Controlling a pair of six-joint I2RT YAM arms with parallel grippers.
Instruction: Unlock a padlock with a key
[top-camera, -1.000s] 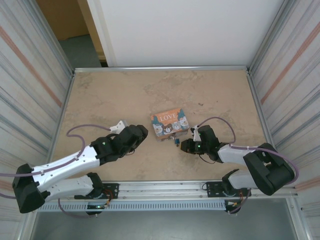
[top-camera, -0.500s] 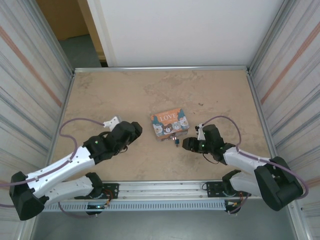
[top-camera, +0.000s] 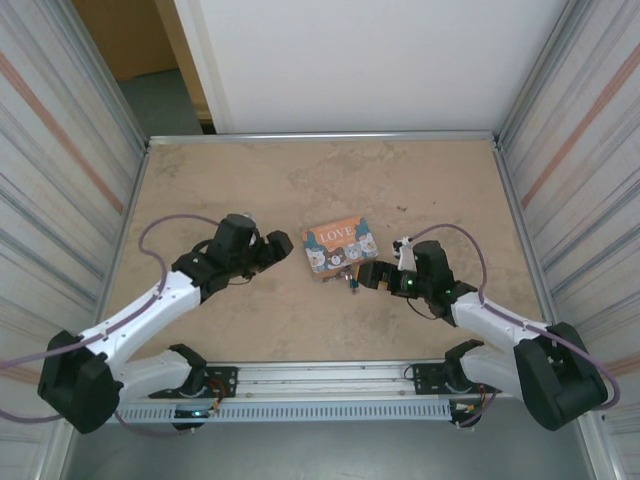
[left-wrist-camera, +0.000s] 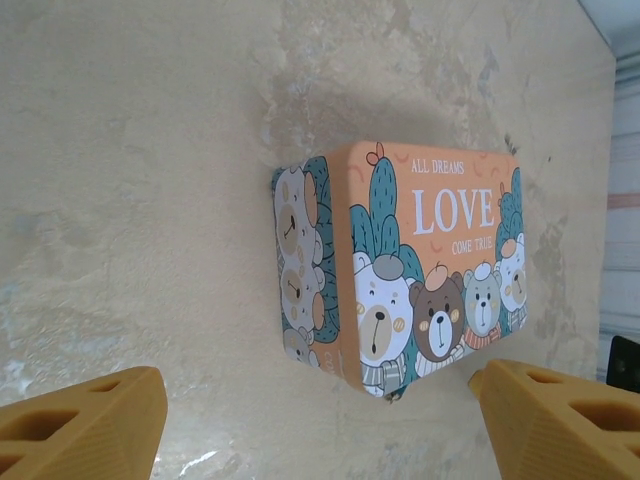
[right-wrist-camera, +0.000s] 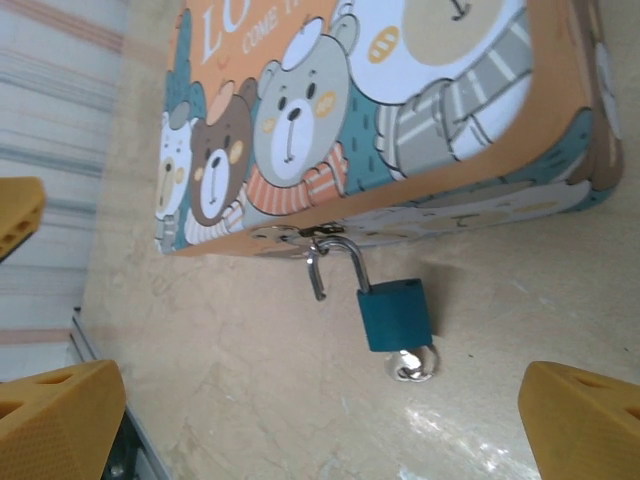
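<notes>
Your top camera looks steeply down from high behind the near edge, whole tabletop in frame. Left wrist camera sits near the orange box, facing its lid and one end. Right wrist, closer, faces its front and the padlock. All three share the box.

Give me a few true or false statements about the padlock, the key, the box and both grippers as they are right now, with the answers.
1. The padlock's shackle is sprung open. True.
2. The key lies loose, apart from the padlock. False: it sticks out of the padlock's bottom.
3. The right gripper is shut on the key. False: it is wide open and holds nothing.
4. The left gripper is open and faces the box. True.
5. The box lid reads "HOME". False: it reads "LOVE".
</notes>
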